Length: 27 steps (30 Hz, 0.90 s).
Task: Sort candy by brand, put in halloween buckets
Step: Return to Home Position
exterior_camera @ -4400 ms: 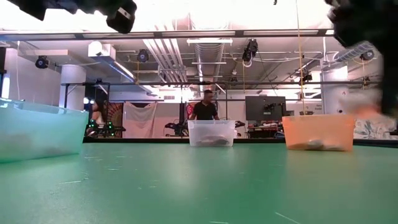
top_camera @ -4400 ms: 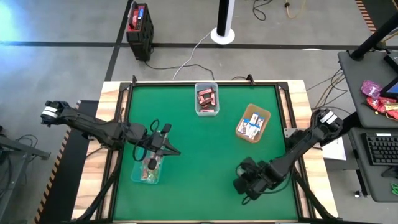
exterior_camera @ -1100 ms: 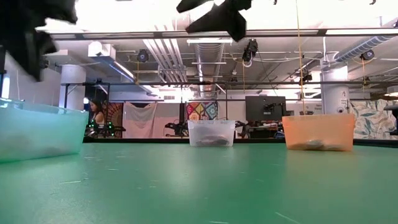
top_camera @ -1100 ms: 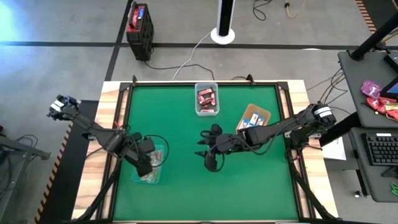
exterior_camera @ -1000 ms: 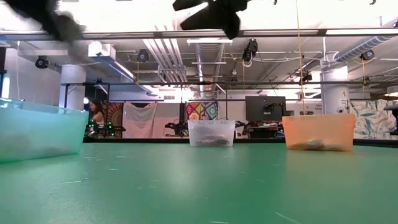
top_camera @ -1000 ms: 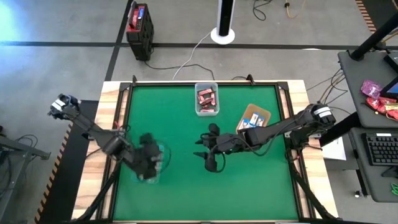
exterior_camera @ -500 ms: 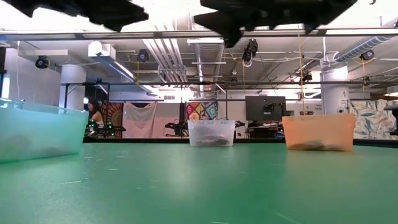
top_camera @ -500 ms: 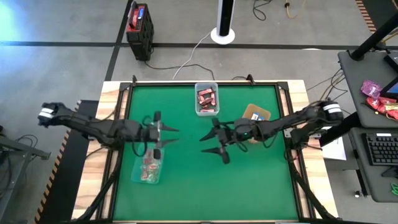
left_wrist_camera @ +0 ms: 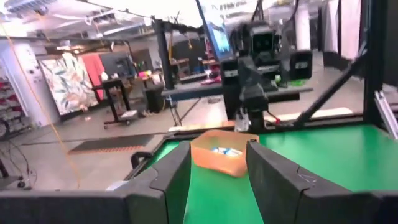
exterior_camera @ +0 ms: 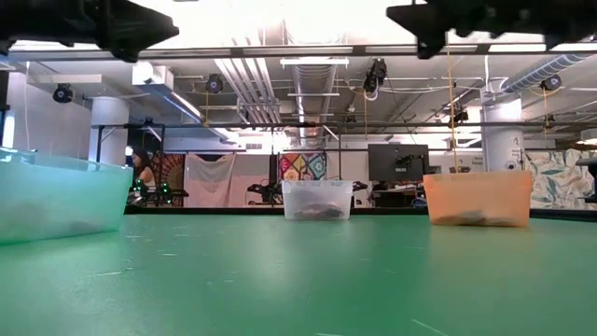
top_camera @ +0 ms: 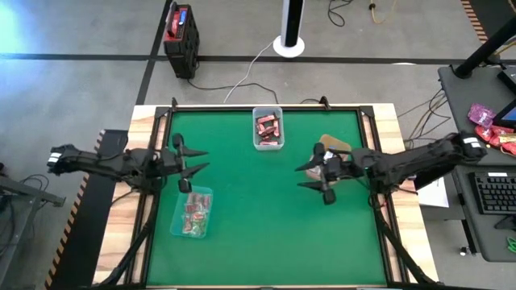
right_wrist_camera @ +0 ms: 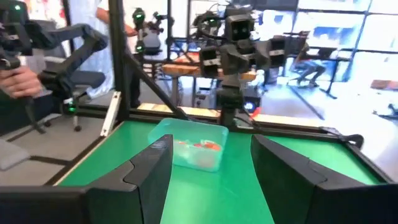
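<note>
Candy lay in three tubs, with none showing loose on the green mat (top_camera: pixel 250 234): dark red pieces (top_camera: pixel 268 125) in the clear tub (top_camera: pixel 268 147) at the far edge, red-and-green pieces (top_camera: pixel 192 216) in the teal tub (top_camera: pixel 176 228) on the left side, and blue-and-white pieces (left_wrist_camera: pixel 225 150) in the brown tray (top_camera: pixel 334 143) on the right.

The left gripper (top_camera: pixel 201 159) hung just beyond the teal tub, fingers partly open and empty. The right gripper (top_camera: pixel 300 177) hovered over the near end of the brown tray, likewise partly open with nothing between its fingers.

Homing well probably meant drawing each arm back toward its own side at height, the right one staying above the tray's rim, both holding their fingers apart and away from each other.

The clear tub's long axis ran from the near edge toward the far edge; the teal tub lay almost parallel, tilted slightly. The brown tray's axis was too covered to judge.
</note>
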Tool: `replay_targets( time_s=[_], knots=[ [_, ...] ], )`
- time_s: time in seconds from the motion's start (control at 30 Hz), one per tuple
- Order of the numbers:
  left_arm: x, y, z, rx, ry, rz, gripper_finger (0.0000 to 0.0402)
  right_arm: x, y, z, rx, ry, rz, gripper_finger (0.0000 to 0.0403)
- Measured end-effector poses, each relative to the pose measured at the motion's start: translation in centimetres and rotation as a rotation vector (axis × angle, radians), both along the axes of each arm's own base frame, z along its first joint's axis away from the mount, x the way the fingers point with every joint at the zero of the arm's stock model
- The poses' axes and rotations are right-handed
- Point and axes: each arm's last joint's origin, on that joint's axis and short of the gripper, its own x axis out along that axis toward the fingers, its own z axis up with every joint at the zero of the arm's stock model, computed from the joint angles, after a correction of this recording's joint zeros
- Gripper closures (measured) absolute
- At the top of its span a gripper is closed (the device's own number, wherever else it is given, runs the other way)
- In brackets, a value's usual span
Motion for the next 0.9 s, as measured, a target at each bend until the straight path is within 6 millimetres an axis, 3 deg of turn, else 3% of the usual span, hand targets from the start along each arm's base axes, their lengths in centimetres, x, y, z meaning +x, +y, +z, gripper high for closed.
replay_targets(
  time_s=[0.3, 0.53, 0.77, 0.9],
  knots=[
    [-2.1, 0.7, -1.7, -0.006, -0.015, 0.104, 0.0263, -5.6, -0.7, -2.4, -0.013, -0.089, -0.049, 0.0193],
    [-3.7, 0.9, -4.6, -0.032, -0.085, 0.103, 0.0263, -10.2, -1.0, -4.5, -0.012, -0.276, -0.053, 0.0193],
    [-3.4, 0.9, -7.1, -0.059, -0.031, 0.113, 0.0263, -12.3, -1.2, -5.8, -0.066, -0.289, -0.046, 0.0193],
    [-3.2, 0.8, -7.4, -0.107, -0.005, 0.072, 0.0263, -12.3, -0.9, -5.7, -0.137, -0.312, 0.033, 0.0193]
  ],
)
